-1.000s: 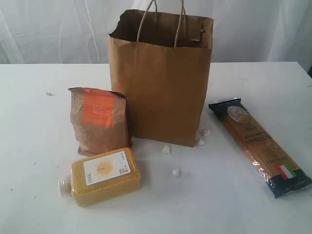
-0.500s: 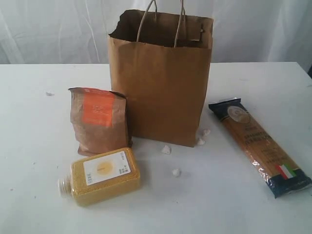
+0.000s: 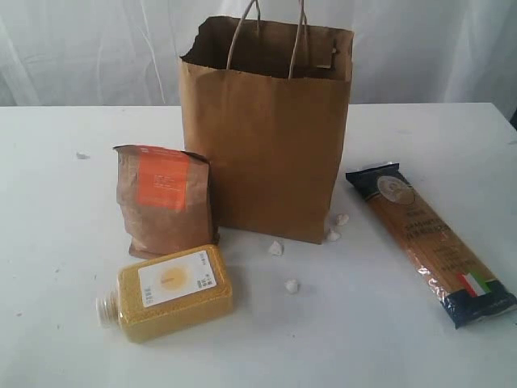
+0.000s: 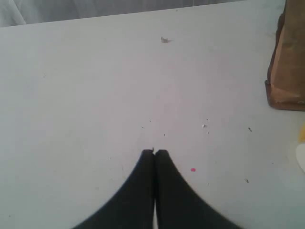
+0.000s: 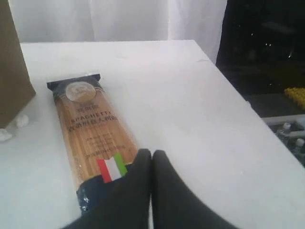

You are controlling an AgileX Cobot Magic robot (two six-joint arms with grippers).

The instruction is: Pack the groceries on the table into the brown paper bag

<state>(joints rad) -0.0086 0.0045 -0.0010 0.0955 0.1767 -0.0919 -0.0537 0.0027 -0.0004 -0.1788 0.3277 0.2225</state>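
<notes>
nothing has moved since the earlier frames: we find every item in the exterior view where it lay a second ago. the brown paper bag stands upright and open at the back of the table. the brown pouch with orange label stands just beside its left side, and the yellow grain bottle lies on its side in front of the pouch. the long spaghetti packet lies flat to the right, apart from the bag. a few white crumbs sit near the bag's base. we see the left gripper with fingers pressed together, holding nothing, over bare table. the right gripper is likewise closed and empty, at the flag end of the packet.
</notes>
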